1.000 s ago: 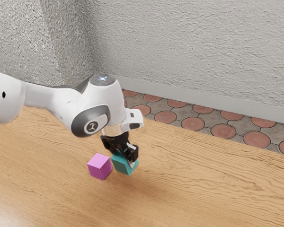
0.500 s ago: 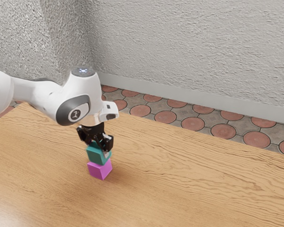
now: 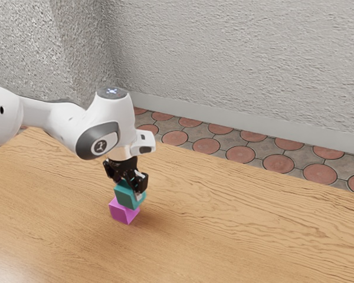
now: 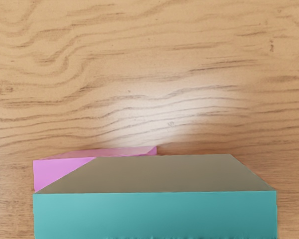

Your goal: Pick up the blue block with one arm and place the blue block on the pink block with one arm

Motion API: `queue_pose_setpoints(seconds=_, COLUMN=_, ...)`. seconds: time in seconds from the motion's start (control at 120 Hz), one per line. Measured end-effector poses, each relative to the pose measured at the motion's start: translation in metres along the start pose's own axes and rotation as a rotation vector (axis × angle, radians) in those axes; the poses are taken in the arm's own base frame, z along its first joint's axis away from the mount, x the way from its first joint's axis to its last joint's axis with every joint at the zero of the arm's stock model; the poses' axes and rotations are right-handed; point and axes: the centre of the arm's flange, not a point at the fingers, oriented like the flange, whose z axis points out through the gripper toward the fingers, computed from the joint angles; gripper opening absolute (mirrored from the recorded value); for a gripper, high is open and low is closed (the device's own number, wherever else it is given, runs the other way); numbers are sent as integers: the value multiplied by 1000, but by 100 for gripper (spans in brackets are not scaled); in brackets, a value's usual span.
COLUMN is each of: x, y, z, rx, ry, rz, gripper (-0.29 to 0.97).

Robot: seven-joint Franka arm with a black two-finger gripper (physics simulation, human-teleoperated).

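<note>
1. Exterior view: camera beside the white robot arm (image 3: pixel 59 121), raised, angled down across the wood-grain tabletop (image 3: pixel 253 224) toward the grey stucco wall (image 3: pixel 253 53); mid-range.
2. Wrist view: mounted at the arm's end, facing down, very close above the teal-blue cube (image 4: pixel 154 216).
3. Overlap: teal-blue cube, pink cube (image 4: pixel 57 172) beneath it, adjoining tabletop.

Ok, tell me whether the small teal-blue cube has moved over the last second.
Yes. The small teal-blue cube went toward the exterior view's left, from beside the small pink cube to above it, apparently resting on its top.
</note>
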Motion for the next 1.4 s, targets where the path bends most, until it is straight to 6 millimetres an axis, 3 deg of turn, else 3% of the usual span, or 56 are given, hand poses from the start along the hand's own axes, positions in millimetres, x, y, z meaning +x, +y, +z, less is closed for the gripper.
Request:
queue_pose_setpoints(seconds=0.225, x=2, y=-10, z=0, rx=4, ry=-1, rz=-9, gripper=30)
queue_pose_setpoints(seconds=0.492, x=1, y=-35, z=1, rx=20, ry=-5, rz=-37, gripper=30)
queue_pose_setpoints(seconds=0.742, x=0, y=-31, z=6, rx=25, ry=-14, rz=-18, gripper=31)
queue_pose_setpoints(seconds=1.008, x=0, y=-32, z=3, rx=15, ry=-12, rz=-15, gripper=57)
queue_pose_setpoints(seconds=1.275, x=-15, y=-36, z=-105, rx=37, ry=134, rz=-18, gripper=65)
queue_pose_setpoints(seconds=1.4, x=1, y=-11, z=-208, rx=25, ry=215, rz=15, gripper=66)
